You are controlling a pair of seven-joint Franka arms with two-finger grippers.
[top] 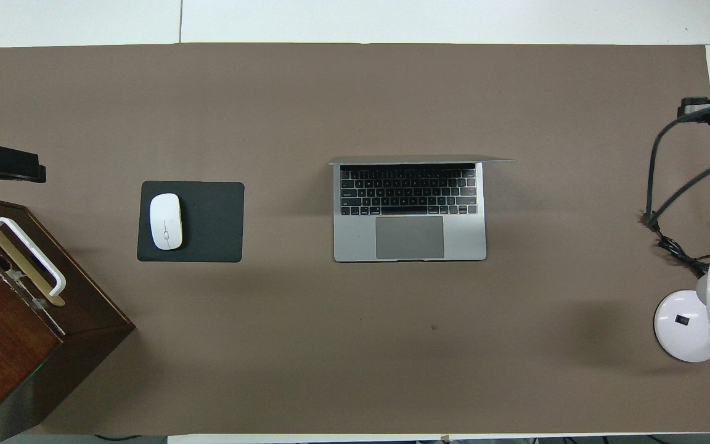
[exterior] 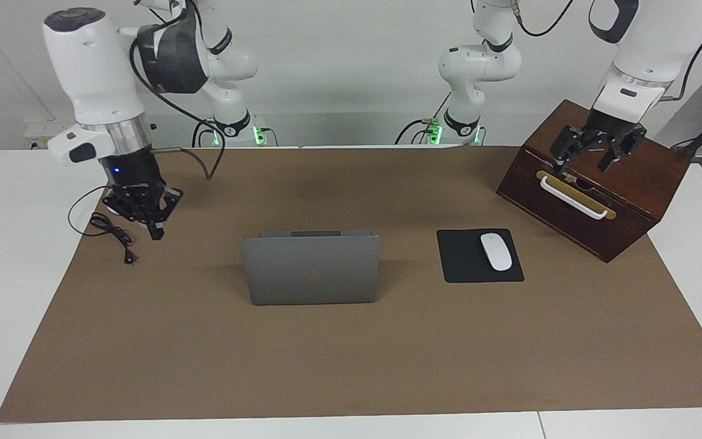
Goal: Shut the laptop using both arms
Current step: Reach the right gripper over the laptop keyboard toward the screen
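**Laptop open, both my grippers away at the table's ends**

The laptop (exterior: 311, 269) stands open mid-mat, lid upright, keyboard facing me. In the overhead view the black mouse pad (top: 207, 221) with its white mouse (top: 166, 221) lies at its nine o'clock, the white desk lamp (top: 694, 317) near four o'clock. My right gripper (exterior: 155, 233) hangs over the mat beside the lamp's black cord (exterior: 111, 233), fingertips pressed together on nothing. My left gripper (exterior: 581, 166) hovers over the mat just off the wooden box's handle (exterior: 572, 197) side, fingers spread.
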